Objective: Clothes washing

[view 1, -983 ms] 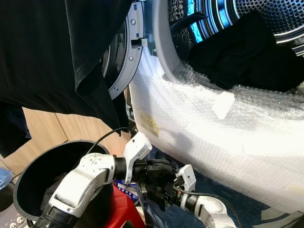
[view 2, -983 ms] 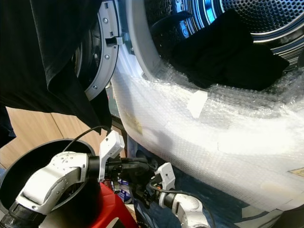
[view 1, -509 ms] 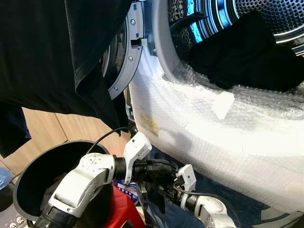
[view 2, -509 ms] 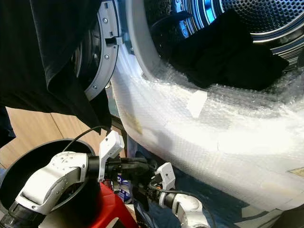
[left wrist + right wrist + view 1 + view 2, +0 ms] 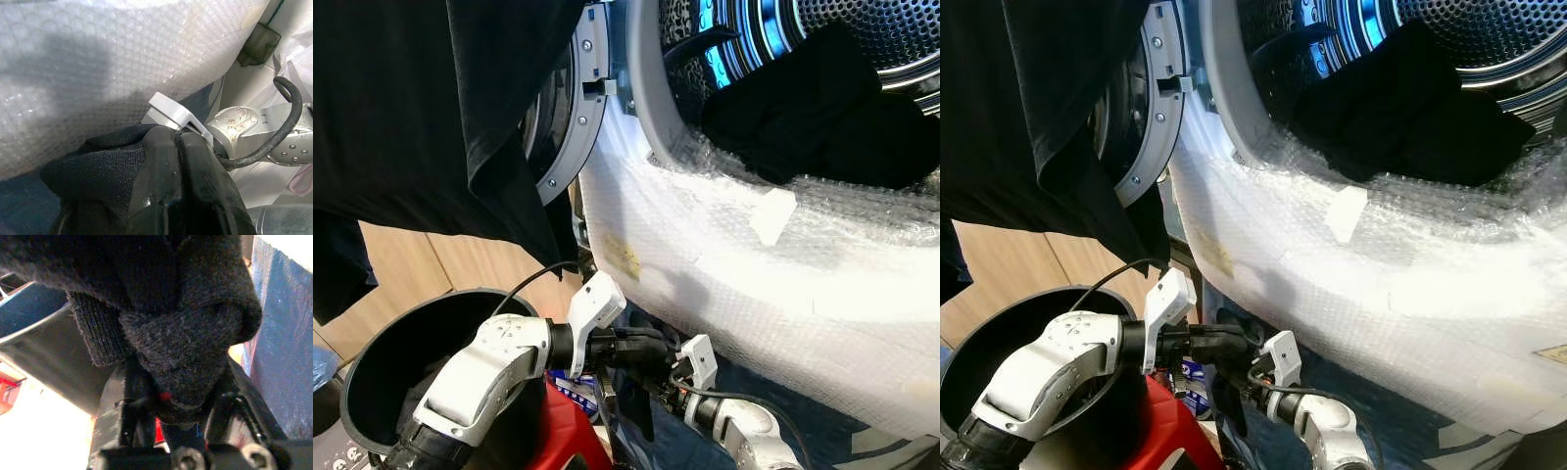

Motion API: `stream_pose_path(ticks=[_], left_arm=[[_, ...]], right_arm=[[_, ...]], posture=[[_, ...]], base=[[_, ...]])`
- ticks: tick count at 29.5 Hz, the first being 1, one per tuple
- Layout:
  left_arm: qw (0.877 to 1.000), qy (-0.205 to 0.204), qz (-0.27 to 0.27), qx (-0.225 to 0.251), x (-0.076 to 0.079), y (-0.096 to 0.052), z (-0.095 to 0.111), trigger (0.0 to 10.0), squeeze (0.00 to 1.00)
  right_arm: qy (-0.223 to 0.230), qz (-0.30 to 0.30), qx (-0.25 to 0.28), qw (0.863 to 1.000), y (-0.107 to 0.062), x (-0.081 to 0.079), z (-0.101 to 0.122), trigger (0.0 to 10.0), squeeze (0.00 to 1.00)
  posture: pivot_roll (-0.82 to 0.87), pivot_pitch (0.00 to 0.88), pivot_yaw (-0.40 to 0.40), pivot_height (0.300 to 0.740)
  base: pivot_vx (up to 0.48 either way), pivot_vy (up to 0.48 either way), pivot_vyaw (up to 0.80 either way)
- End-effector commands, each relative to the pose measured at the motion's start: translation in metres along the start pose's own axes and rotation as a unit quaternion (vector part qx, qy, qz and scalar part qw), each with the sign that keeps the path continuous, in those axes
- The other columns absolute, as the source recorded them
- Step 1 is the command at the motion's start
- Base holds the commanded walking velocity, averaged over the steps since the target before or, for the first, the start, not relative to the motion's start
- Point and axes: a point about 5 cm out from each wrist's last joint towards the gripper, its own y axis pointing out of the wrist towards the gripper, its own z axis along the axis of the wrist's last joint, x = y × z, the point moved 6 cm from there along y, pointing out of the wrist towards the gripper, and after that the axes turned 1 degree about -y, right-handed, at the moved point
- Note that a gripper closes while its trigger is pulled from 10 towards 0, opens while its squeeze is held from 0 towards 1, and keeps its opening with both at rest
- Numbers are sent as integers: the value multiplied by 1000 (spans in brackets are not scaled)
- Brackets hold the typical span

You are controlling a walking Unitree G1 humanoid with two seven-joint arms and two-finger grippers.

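A black shirt (image 5: 431, 117) hangs at 10 o'clock, covering part of the open washer door (image 5: 570, 117). Bubble wrap (image 5: 754, 284) sheathes the washer front, and dark clothes (image 5: 813, 113) lie in the drum (image 5: 862, 29) at 1 o'clock. The black bin (image 5: 372, 362) sits at 7 o'clock. At 6 o'clock the left claw (image 5: 168, 166) is pinched together on a black sock (image 5: 102, 161); the right claw (image 5: 181, 431) meets it, gripping the same sock.
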Motion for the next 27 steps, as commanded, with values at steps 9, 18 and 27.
stream_pose_path(ticks=[9,18,27], left_arm=[[1000,0,3,-4,2,-3,-3,0,0],[1000,0,16,-21,6,-8,-14,4980,0],[998,4,57,-38,-4,-11,-25,10000,1000]], right_arm=[[4,2,6,1000,1,-4,-3,0,0],[5,6,4,1000,2,-8,-8,0,0],[4,1,8,1000,5,-8,-4,0,0]], posture=[[76,0,64,740],[70,0,82,740],[76,0,86,740]], base=[[0,0,0],[0,0,0],[0,0,0]])
